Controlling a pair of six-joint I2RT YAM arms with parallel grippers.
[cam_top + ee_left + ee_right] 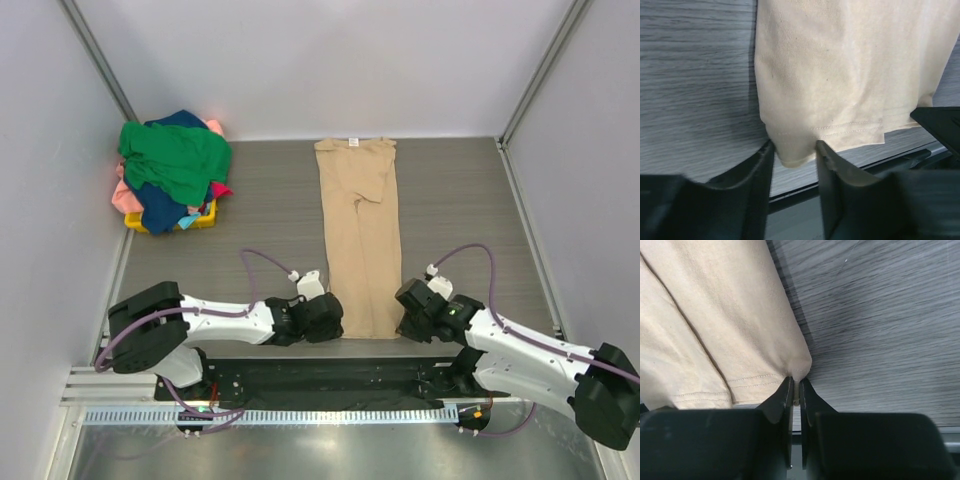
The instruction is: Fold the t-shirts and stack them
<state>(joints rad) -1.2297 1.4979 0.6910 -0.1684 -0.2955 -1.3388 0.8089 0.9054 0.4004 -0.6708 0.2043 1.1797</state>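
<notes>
Wrist views show right jaws pinching tan t-shirt (715, 315), left jaws open astride it.

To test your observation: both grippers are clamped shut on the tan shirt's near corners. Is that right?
No. Only the right gripper is clamped shut on a corner of the tan shirt; the left gripper stands open around the other corner, as the left wrist view shows.

Tan t-shirt (360, 235), seemingly folded lengthwise, others (172, 170) heaped
</notes>
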